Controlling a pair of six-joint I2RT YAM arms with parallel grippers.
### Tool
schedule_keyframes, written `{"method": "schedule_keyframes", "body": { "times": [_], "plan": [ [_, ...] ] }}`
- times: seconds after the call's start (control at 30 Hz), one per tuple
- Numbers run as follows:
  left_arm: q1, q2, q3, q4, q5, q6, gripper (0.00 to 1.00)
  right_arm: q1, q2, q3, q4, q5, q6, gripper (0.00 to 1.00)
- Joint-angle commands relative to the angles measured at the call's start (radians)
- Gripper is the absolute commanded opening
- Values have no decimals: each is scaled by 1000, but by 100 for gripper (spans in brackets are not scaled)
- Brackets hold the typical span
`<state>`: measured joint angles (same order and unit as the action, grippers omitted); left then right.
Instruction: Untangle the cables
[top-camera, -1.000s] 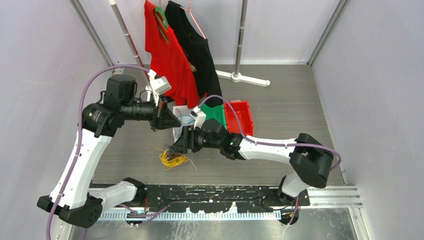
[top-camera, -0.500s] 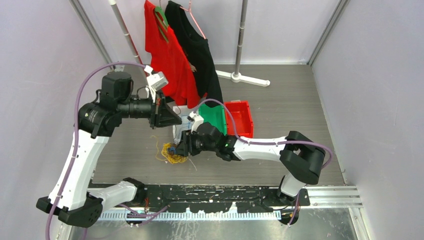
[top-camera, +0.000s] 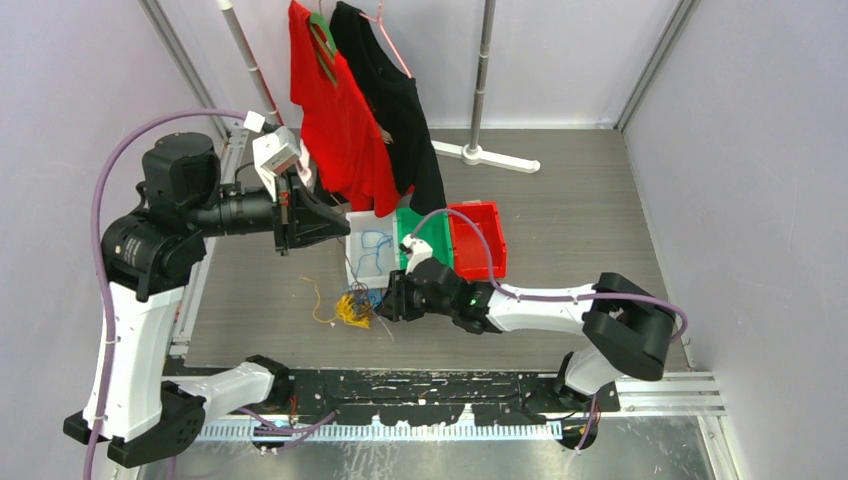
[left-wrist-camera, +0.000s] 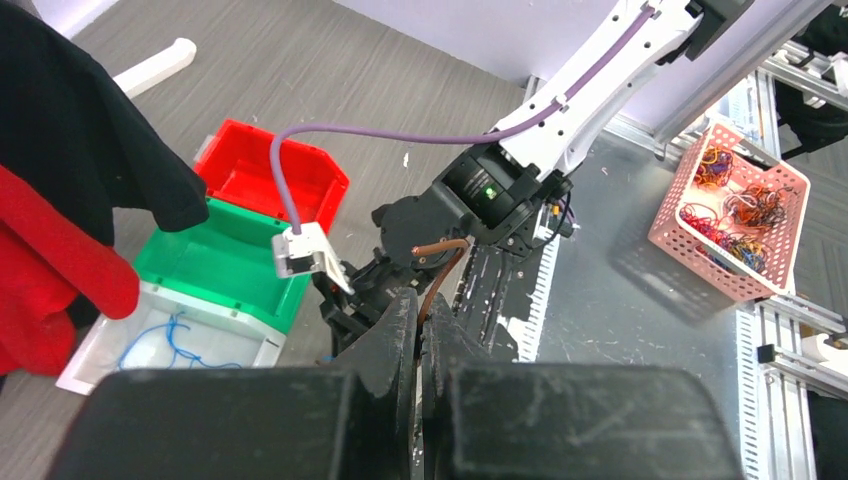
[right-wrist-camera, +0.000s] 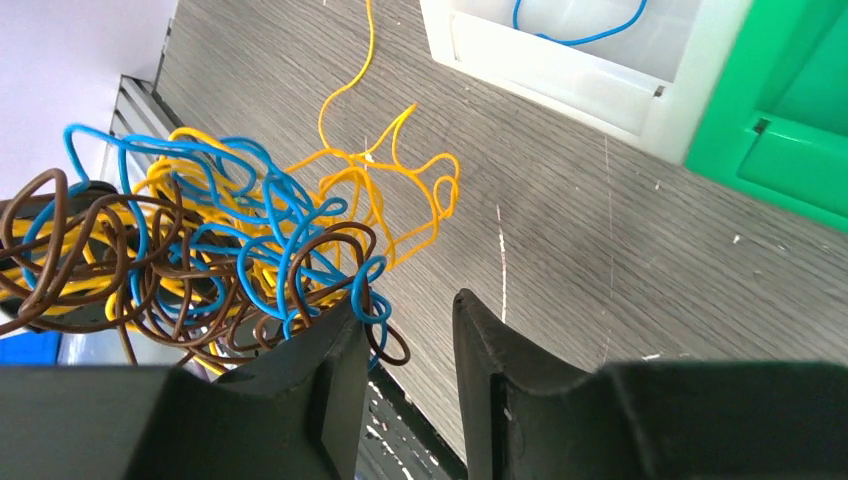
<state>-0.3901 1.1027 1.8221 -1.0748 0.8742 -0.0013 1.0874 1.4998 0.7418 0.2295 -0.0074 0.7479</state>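
The right claw (right-wrist-camera: 405, 325), jaws narrowly apart and empty, has the cables (top-camera: 352, 309) just to its left toward the surface's near edge, far nearer than the closed left claw (left-wrist-camera: 420, 335) held high.

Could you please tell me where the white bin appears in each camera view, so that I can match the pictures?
Top external: the white bin is mid-table, directly left of the green bin.
Left wrist: the white bin is at lower left, just below the green bin.
Right wrist: the white bin is along the top edge, left of the green bin.
Shared landmark: the green bin, right beside it in every view.
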Motion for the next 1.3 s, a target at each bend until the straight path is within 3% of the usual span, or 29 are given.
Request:
{"method": "schedule_keyframes", "body": {
  "times": [0.0, 0.23, 0.4, 0.57, 0.77, 0.93, 1.13, 1.27],
  "plan": [
    [5, -6, 47, -20, 1, 34, 0, 6, -89, -24, 7, 44, 10, 40],
    [5, -31, -26, -8, -32, 64, 0, 8, -208, 26, -88, 31, -50, 50],
    [5, -44, -56, 1, -41, 84, 0, 8, -224, 98, -143, 17, -85, 44],
    [5, -48, -49, 0, -47, 88, 0, 12, -174, 126, -125, -5, -82, 46],
    [5, -46, -45, 0, -44, 86, 0, 49, -133, 161, -73, -51, -112, 61],
    [5, -39, -40, -5, -44, 84, 0, 77, -127, 161, -22, -92, -140, 68],
    [4, -46, -48, 0, -40, 79, 0, 92, -79, 196, -15, -89, -154, 69],
    [5, -46, -33, 0, -27, 61, 0, 92, -42, 229, -3, -20, -162, 62]
  ]
}}
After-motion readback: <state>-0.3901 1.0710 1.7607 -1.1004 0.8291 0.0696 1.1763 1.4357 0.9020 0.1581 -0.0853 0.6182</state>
